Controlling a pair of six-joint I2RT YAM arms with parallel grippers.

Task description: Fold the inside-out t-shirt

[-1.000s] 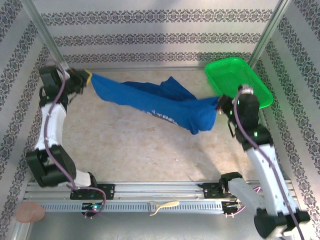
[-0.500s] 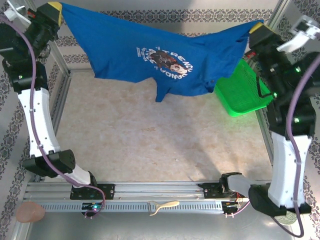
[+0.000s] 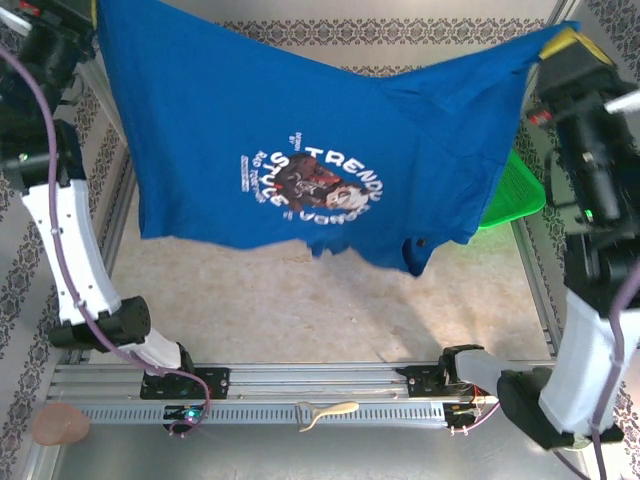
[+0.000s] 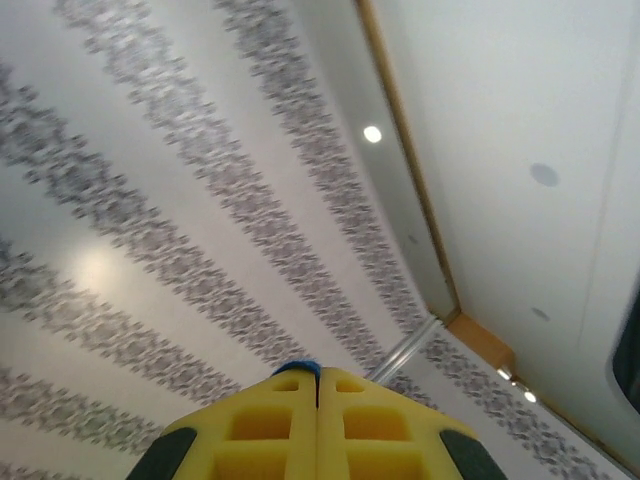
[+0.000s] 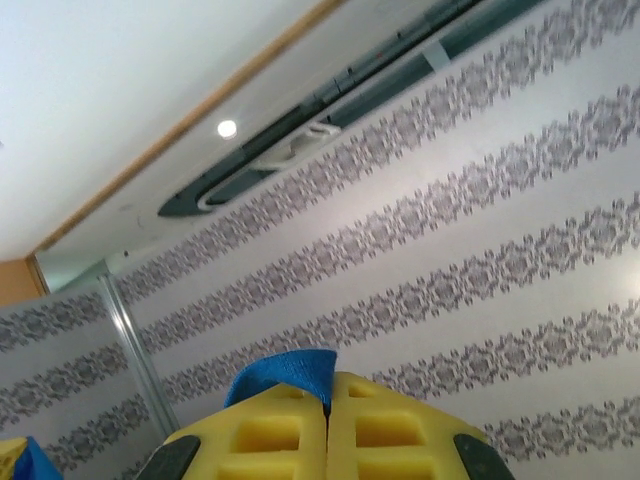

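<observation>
The royal-blue t-shirt [image 3: 300, 140] hangs spread high above the table, its white lettering and reddish graphic [image 3: 315, 185] facing the top camera. My left gripper [image 3: 92, 8] holds its upper left corner at the top left of the top view. My right gripper [image 3: 565, 45] holds the upper right corner. In the left wrist view the yellow pads [image 4: 285, 430] of my left gripper [image 4: 318, 378] are shut with a sliver of blue cloth [image 4: 297, 367] at their tips. In the right wrist view my right gripper [image 5: 327, 385] is shut on a blue fold [image 5: 285, 372].
A green mesh basket [image 3: 515, 195] sits at the back right, mostly behind the shirt. The beige table [image 3: 300, 310] lies below the hanging hem. The metal rail [image 3: 310, 385] with both arm bases runs along the near edge. Patterned walls enclose the space.
Both arms have lifted the t-shirt from a sagging bundle low over the table to a high, wide spread. It now hangs nearer the camera with its print showing.
</observation>
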